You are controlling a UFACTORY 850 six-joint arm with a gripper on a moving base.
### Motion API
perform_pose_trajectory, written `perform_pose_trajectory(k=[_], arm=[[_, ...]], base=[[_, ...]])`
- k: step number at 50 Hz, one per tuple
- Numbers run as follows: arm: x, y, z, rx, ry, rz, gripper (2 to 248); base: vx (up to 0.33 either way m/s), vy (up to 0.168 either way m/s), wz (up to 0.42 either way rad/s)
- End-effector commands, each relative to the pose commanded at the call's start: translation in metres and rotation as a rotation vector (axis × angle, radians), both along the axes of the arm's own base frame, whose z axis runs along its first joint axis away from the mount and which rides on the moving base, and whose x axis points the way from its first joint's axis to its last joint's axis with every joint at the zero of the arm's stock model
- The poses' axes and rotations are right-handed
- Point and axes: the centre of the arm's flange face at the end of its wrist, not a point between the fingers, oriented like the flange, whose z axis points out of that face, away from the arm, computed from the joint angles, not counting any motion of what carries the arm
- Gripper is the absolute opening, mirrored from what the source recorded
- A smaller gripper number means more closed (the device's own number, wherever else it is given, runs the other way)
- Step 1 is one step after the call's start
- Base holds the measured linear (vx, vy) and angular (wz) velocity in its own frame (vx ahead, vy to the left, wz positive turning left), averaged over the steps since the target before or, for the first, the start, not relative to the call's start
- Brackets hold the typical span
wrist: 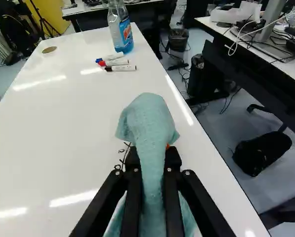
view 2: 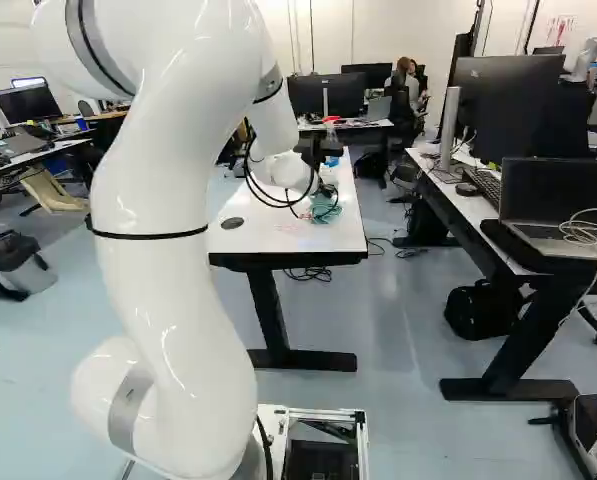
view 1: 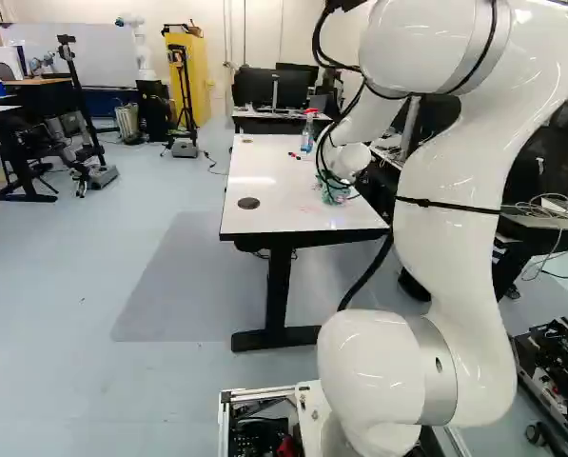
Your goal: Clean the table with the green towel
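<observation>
In the right base view my gripper (view 2: pixel 325 188) is low over the white table (view 2: pixel 278 238), partly hidden by cables and the arm. The green towel (view 2: pixel 324 210) bunches beneath it. From the wrist, both fingers of my gripper (wrist: pixel 153 160) are shut on the towel (wrist: pixel 148 121); one fold bulges ahead of the fingertips and the rest hangs below and between the fingers. Small dark written marks (wrist: pixel 122 157) show on the tabletop right beside the towel. Faint reddish marks (view 2: pixel 296 222) are near it in the right base view.
Several markers (wrist: pixel 118 68) lie farther along the table, with a spray bottle (wrist: pixel 120 30) of blue liquid behind them. A round grommet (view 1: pixel 248 203) sits in the tabletop. Another desk (view 2: pixel 468 205) with a laptop stands to the right. Another robot (view 1: pixel 141 48) stands far back.
</observation>
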Motion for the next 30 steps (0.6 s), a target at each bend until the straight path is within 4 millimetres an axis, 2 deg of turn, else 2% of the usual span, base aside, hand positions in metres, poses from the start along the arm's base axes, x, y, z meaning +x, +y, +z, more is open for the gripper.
perform_pose_trajectory(k=[30], arm=[[-0.0010,0.0004,-0.0016,0.006,0.021,0.001,47]], base=[[0.000,0.000,0.000]])
